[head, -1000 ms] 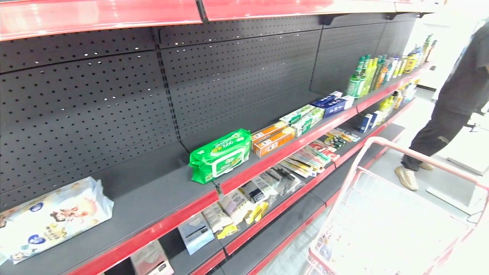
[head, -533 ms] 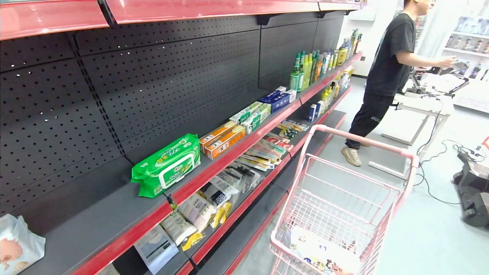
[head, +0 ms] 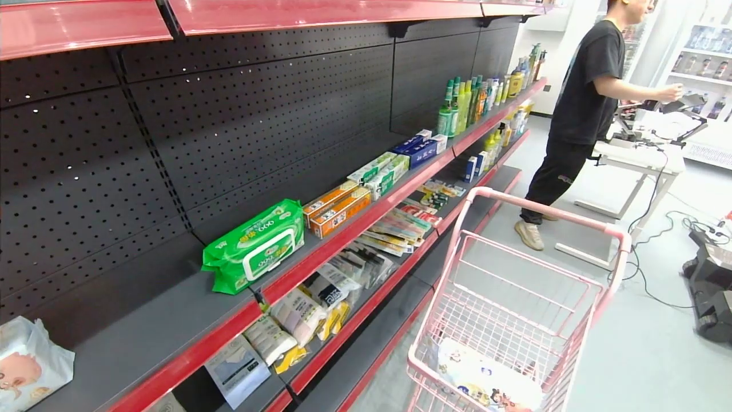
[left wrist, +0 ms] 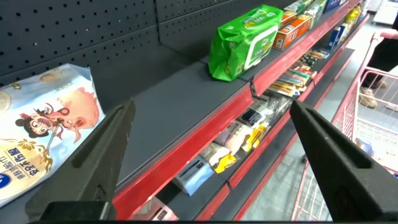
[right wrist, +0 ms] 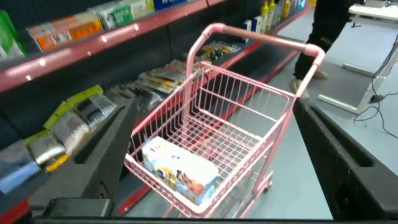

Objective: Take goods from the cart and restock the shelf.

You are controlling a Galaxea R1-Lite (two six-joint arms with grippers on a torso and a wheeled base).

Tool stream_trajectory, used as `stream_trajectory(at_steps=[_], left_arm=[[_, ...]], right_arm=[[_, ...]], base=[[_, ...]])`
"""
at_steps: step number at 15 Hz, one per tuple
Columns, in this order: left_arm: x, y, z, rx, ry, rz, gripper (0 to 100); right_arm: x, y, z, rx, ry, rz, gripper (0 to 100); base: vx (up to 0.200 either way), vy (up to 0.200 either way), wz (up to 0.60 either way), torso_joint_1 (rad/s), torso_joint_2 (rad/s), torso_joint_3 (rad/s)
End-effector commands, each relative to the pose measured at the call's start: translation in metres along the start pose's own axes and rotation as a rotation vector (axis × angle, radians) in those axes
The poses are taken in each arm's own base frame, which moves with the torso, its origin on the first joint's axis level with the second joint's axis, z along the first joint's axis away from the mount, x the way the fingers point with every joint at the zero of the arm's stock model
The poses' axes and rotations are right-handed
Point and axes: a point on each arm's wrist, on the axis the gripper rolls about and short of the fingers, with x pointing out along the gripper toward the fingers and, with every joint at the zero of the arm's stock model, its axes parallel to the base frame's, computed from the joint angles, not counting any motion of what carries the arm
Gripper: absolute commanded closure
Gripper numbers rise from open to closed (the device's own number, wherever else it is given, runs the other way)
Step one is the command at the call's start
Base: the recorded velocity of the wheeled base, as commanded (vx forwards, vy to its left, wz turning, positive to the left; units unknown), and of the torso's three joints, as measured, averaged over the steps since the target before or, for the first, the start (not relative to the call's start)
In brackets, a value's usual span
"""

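A pink wire cart (head: 609, 232) stands on the aisle floor beside the shelf, with a white cartoon-printed pack (head: 489, 384) lying in its basket. In the right wrist view my right gripper (right wrist: 214, 111) is open and held back from that cart (right wrist: 261, 45), pointing nearly level toward it. The middle shelf board (head: 171, 323) carries a matching white pack (head: 27, 366) at its far left and a green wipes pack (head: 254, 246) farther right. My left gripper (left wrist: 211, 106) is open and empty in front of this shelf, between the white pack (left wrist: 43, 134) and the green pack (left wrist: 245, 40).
Orange, green and blue boxes (head: 337, 207) and green bottles (head: 460, 103) line the same shelf to the right. Lower shelves hold sachets and toothbrush packs (head: 320, 292). A person stands at a white table (head: 640, 157) beyond the cart; cables and dark equipment (head: 709, 286) lie at right.
The head camera has swung right, bringing the cart and aisle into sight and pushing the left white pack toward the edge. The goods themselves have not moved.
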Motion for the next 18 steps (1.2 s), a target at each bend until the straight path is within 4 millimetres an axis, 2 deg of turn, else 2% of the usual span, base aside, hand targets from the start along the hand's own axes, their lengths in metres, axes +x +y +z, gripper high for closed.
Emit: stream_trajectory(at_steps=[1, 2, 4, 6, 7, 8, 9, 11, 14, 15, 16, 18], left_arm=[[0.0, 0.0, 0.0, -0.001, 0.001, 0.001, 0], [0.0, 0.0, 0.0, -0.001, 0.001, 0.001, 0], [0.0, 0.0, 0.0, -0.001, 0.001, 0.001, 0], [0.0, 0.0, 0.0, 0.0, 0.001, 0.001, 0], [0.0, 0.0, 0.0, 0.0, 0.001, 0.001, 0], [0.0, 0.0, 0.0, -0.001, 0.001, 0.001, 0], [0.0, 0.0, 0.0, -0.001, 0.001, 0.001, 0], [0.0, 0.0, 0.0, 0.0, 0.001, -0.001, 0], [0.0, 0.0, 0.0, 0.0, 0.001, -0.001, 0], [0.0, 0.0, 0.0, 0.0, 0.001, -0.001, 0], [0.0, 0.0, 0.0, 0.0, 0.001, -0.001, 0], [0.0, 0.0, 0.0, 0.0, 0.001, -0.001, 0]], right_arm=[[0.055, 0.003, 0.138, 0.181, -0.01, -0.02, 0], [0.1, 0.001, 0.182, 0.174, 0.013, -0.071, 0], [0.157, -0.006, 0.163, -0.006, 0.206, -0.156, 0], [0.213, -0.01, 0.129, -0.04, 0.436, -0.125, 0], [0.226, -0.008, 0.107, -0.073, 0.554, -0.105, 0], [0.24, -0.001, 0.065, -0.158, 0.778, -0.015, 0], [0.25, 0.0, 0.039, -0.173, 0.886, 0.069, 0], [0.279, -0.001, -0.005, -0.228, 1.042, 0.225, 0], [0.312, 0.001, -0.06, -0.313, 1.156, 0.319, 0], [0.312, 0.001, -0.06, -0.313, 1.156, 0.319, 0], [0.322, 0.009, -0.077, -0.376, 1.167, 0.388, 0], [0.323, 0.015, -0.089, -0.385, 1.188, 0.458, 0]], base=[[0.0, 0.0, 0.0, 0.0, 0.0, 0.0], [0.0, 0.0, 0.0, 0.0, 0.0, 0.0], [0.0, 0.0, 0.0, 0.0, 0.0, 0.0], [0.0, 0.0, 0.0, 0.0, 0.0, 0.0], [0.0, 0.0, 0.0, 0.0, 0.0, 0.0], [0.0, 0.0, 0.0, 0.0, 0.0, 0.0], [0.0, 0.0, 0.0, 0.0, 0.0, 0.0], [0.0, 0.0, 0.0, 0.0, 0.0, 0.0], [0.0, 0.0, 0.0, 0.0, 0.0, 0.0], [0.0, 0.0, 0.0, 0.0, 0.0, 0.0], [0.0, 0.0, 0.0, 0.0, 0.0, 0.0], [0.0, 0.0, 0.0, -0.025, 0.04, 0.035]])
